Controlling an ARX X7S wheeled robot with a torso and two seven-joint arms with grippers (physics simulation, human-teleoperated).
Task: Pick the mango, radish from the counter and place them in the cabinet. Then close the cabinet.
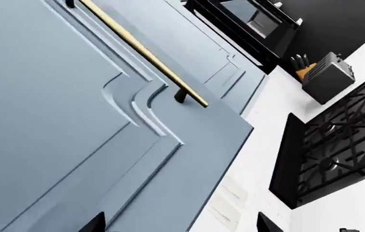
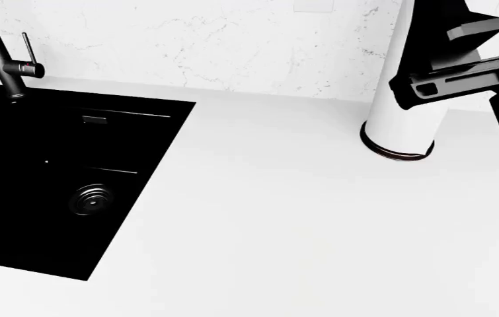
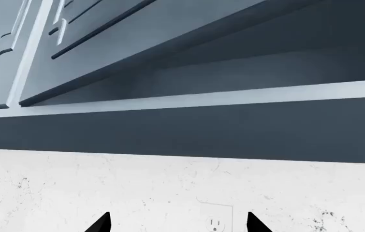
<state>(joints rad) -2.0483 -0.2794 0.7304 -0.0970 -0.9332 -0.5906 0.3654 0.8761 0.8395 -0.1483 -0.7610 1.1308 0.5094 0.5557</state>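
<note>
Head view: counter (image 2: 267, 224) bare, mango and radish not visible, likely already shelved. Cabinet door (image 1: 72, 125) stands open. Both grippers' fingertips apart, holding nothing. You're on closing: push that door shut by its gold handle (image 1: 145, 53).

- Black angular arm links (image 2: 460, 72), slotted housing
- Black pointed end effector fingertips (image 3: 101, 223), matte, plain
</note>
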